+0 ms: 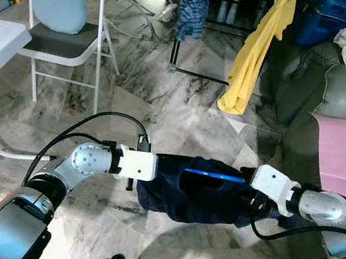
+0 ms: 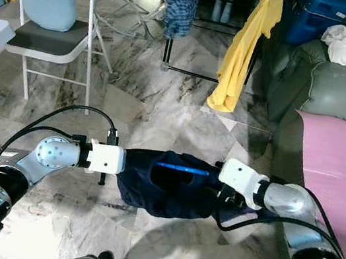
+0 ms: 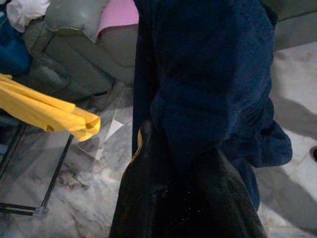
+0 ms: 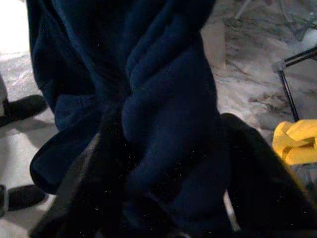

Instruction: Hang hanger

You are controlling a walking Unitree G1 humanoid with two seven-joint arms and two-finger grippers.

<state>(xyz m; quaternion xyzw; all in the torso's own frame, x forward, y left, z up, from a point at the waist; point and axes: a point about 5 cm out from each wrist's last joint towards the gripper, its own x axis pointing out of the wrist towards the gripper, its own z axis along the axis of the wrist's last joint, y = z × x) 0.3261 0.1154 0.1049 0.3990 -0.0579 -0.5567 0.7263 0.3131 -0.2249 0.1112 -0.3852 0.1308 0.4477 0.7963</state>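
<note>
You hold the dark navy fleece garment [image 1: 195,194] on its thin blue hanger [image 1: 215,175] stretched crosswise at frame centre, left claw [image 1: 153,168] and right claw [image 1: 254,184] each clamped on an end, black rack [image 1: 199,74] directly ahead at upper centre.

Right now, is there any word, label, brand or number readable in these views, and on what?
None can be read. The navy garment held between the left gripper and right gripper, the yellow shirt, the blue bin and the folding chair show no legible print.
</note>
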